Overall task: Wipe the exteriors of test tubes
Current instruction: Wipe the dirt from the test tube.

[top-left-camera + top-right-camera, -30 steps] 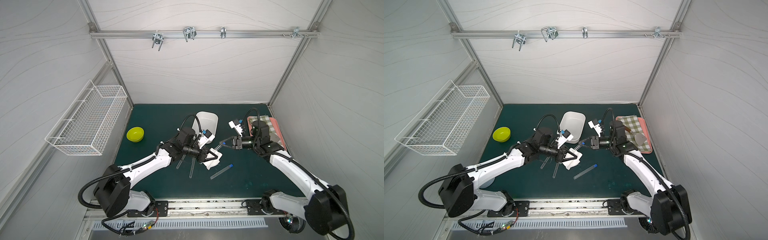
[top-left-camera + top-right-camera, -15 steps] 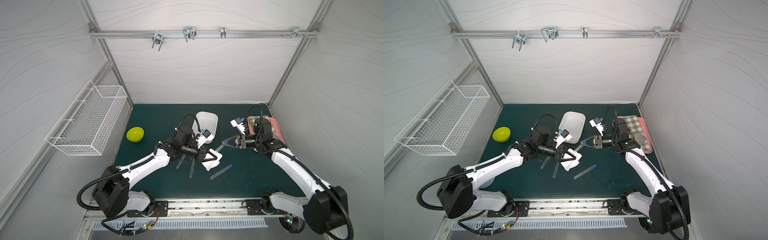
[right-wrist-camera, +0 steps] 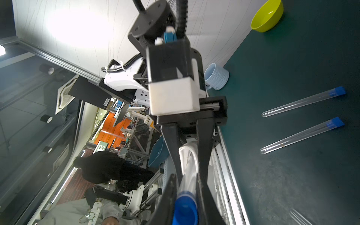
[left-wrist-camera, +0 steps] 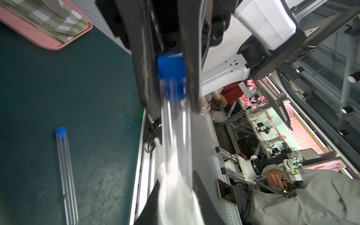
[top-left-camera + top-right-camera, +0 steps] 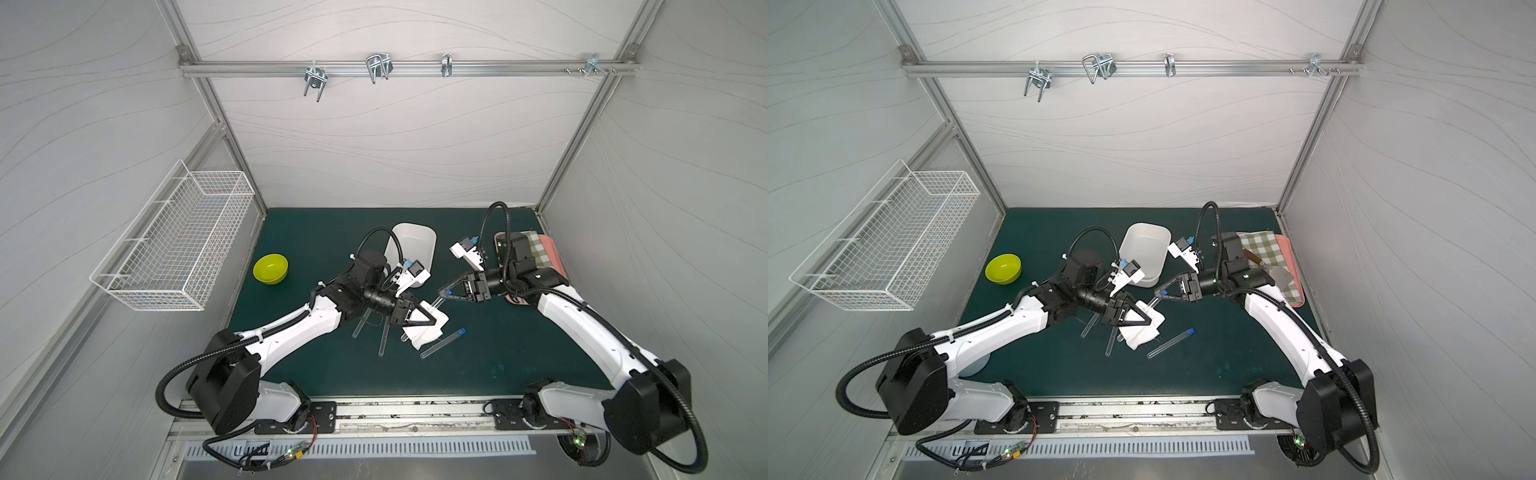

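Observation:
My right gripper [image 5: 442, 294] [image 3: 185, 175] is shut on the blue-capped end of a clear test tube [image 4: 175, 126], held above the mat. The tube's other end runs into a white cloth [image 5: 424, 332] [image 5: 1142, 330]. My left gripper [image 5: 434, 322] [image 4: 176, 177] is shut on that cloth, which wraps the tube. Three more test tubes lie on the green mat. One lies right of the cloth [image 5: 442, 343] [image 4: 66, 175]. Two lie under the left wrist [image 5: 384, 340] [image 5: 359, 326], also seen in the right wrist view [image 3: 303, 101] [image 3: 303, 134].
A white bin [image 5: 411, 249] stands behind the grippers. A yellow bowl [image 5: 270, 268] sits at the left of the mat, and a pink tray [image 5: 1285, 249] with a checked cloth at the right. A wire basket [image 5: 178, 245] hangs on the left wall. A blue cup [image 3: 216, 77] stands by the left arm's base.
Only small shifts: the right gripper drew a little right with the tube, then came back left. The left gripper and cloth moved slightly toward the front.

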You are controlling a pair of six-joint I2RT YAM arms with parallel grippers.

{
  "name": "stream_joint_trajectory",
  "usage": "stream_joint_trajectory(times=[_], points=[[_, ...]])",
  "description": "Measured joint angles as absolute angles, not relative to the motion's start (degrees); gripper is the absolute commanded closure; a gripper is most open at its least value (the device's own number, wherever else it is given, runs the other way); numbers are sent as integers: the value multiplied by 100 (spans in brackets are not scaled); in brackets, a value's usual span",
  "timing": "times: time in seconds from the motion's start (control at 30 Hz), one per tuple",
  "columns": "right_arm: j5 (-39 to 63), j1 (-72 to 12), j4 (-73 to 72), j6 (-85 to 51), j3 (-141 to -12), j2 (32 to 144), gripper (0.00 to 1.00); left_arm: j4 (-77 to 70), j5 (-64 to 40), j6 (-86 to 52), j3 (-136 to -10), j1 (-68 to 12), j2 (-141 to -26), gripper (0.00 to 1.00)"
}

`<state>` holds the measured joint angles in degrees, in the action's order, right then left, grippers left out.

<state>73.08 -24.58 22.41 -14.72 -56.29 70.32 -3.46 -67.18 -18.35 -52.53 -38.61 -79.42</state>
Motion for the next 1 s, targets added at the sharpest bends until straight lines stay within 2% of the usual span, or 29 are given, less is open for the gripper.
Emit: stream_joint_trajectory(times=[0.4,0.67,1.0], points=[[7376,-2231,2696,-1444,-6042,7155,100,-854,-6973,-2156,-5210,-3824,-7972,76],[7605,-1984,2998,-78,-6386,7212,100,-722,-6914,-2104,-4890,-3817,-7767,76],[7146,-2497,2825,-145,-5994,7203,99,-427,-6294,-1826,-5074,-3822,-7721,78]])
